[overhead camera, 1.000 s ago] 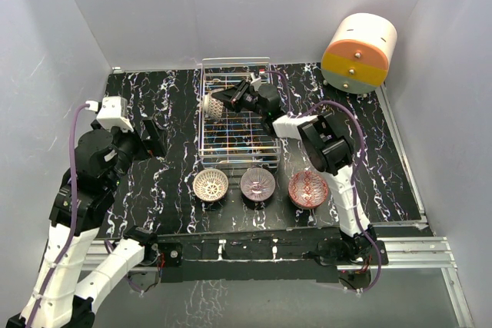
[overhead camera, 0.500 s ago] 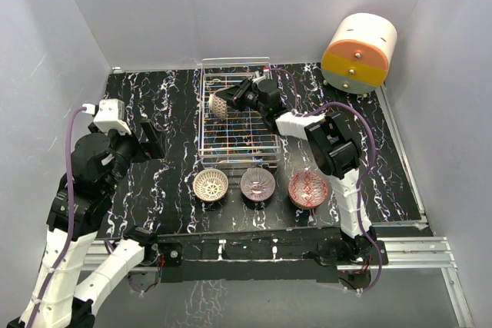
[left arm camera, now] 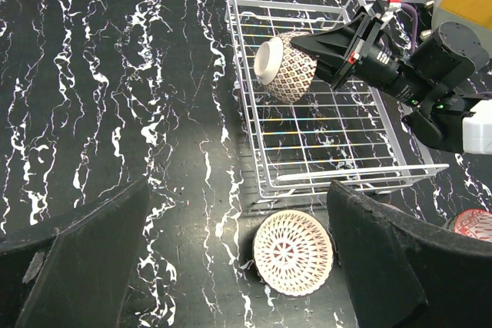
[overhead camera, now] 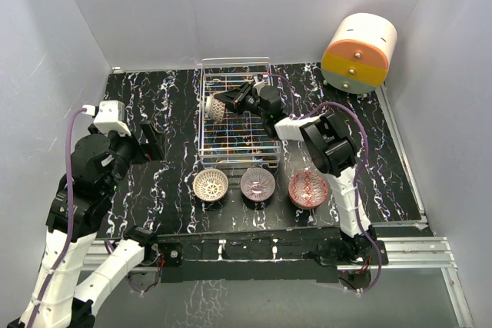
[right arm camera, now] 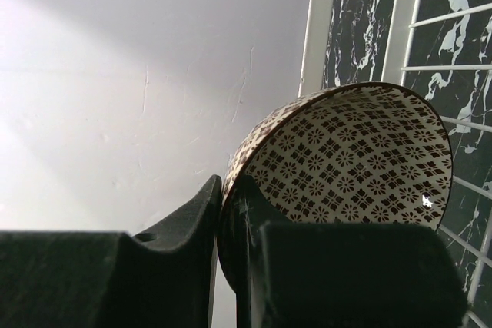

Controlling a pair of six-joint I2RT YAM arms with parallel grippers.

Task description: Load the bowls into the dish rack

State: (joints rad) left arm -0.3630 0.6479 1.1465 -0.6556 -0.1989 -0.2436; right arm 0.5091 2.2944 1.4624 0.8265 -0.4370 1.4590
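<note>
My right gripper [overhead camera: 228, 102] is shut on the rim of a brown-and-white patterned bowl [overhead camera: 216, 107] and holds it on its side over the left part of the silver wire dish rack [overhead camera: 261, 140]. The bowl [left arm camera: 284, 68] has its foot ring toward the left in the left wrist view. The right wrist view shows its patterned inside [right arm camera: 354, 151] pinched between my fingers [right arm camera: 192, 220]. Three bowls stand in a row in front of the rack: white-lattice [overhead camera: 211, 185], dark purple [overhead camera: 257, 183], red [overhead camera: 308, 189]. My left gripper [overhead camera: 150, 140] is open and empty, left of the rack.
A cream-and-orange cylindrical drawer unit [overhead camera: 359, 51] stands at the back right corner. White walls close the table on the left, back and right. The white-lattice bowl [left arm camera: 293, 253] lies between my left fingers' view, just before the rack's front edge [left arm camera: 346, 178].
My right gripper with the patterned bowl moved slightly back and forth over the rack's left side. The left arm shifted a little.
</note>
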